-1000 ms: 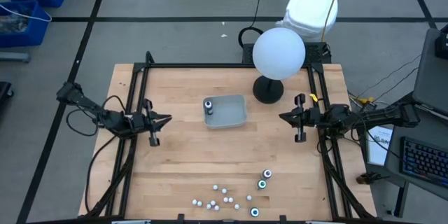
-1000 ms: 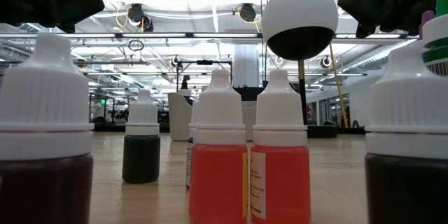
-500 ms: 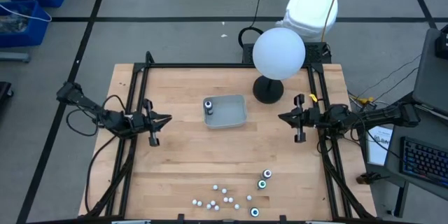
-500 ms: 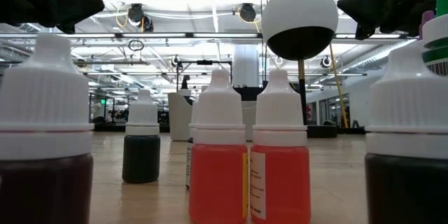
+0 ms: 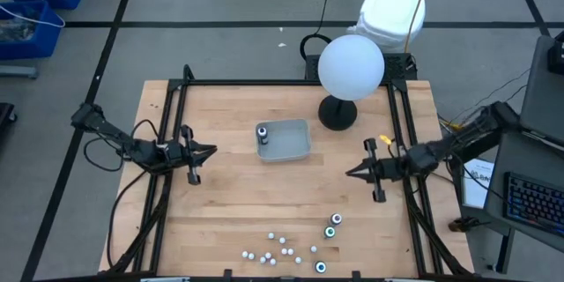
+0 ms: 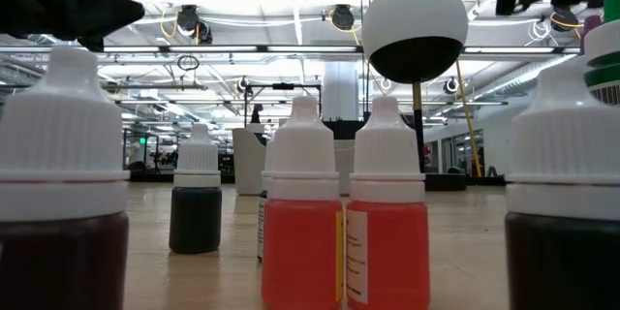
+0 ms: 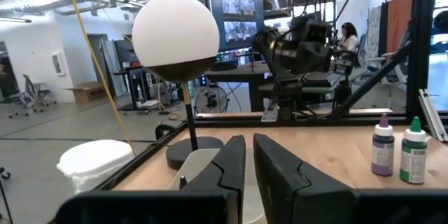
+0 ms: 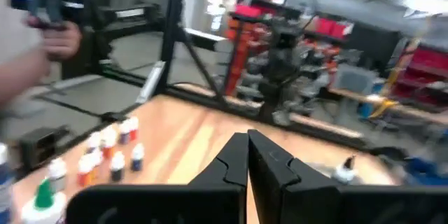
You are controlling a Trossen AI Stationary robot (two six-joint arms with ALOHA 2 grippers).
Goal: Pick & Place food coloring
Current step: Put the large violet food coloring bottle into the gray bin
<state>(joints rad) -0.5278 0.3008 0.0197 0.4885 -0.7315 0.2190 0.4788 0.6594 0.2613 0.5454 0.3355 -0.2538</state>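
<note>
Over the left side of the counter (image 5: 220, 203) hangs the left claw (image 5: 210, 151), its jaws drawn nearly together around nothing, pointing inward toward the grey tray (image 5: 286, 139), which lies near it in mid-counter. One dark bottle (image 5: 263, 133) stands at the tray's left end. Further right, the rest of the food coloring (image 5: 282, 248) sits loose by the counter's near edge: I count about nine white-capped bottles in a scatter, then three dark ones, two with teal-ringed tops (image 5: 330, 231) and one with a purple top, just to their right (the tiny caps crowd, so the nine is a rough count). Rightmost is the right claw (image 5: 352, 173), clenched and empty, aimed inward and hanging above the counter between the tray and the loose bottles. The relation the next move turns on, as I judge it: the teal- and purple-topped bottles lie toward the near edge from the right claw, near it, while the left claw is well apart from them, so the right arm looks the better placed. The bottles stand upright, long axis vertical, so the claw would need to open and come down around one. Behind the tray, one white globe (image 5: 351, 67) stands on a black stand.
</note>
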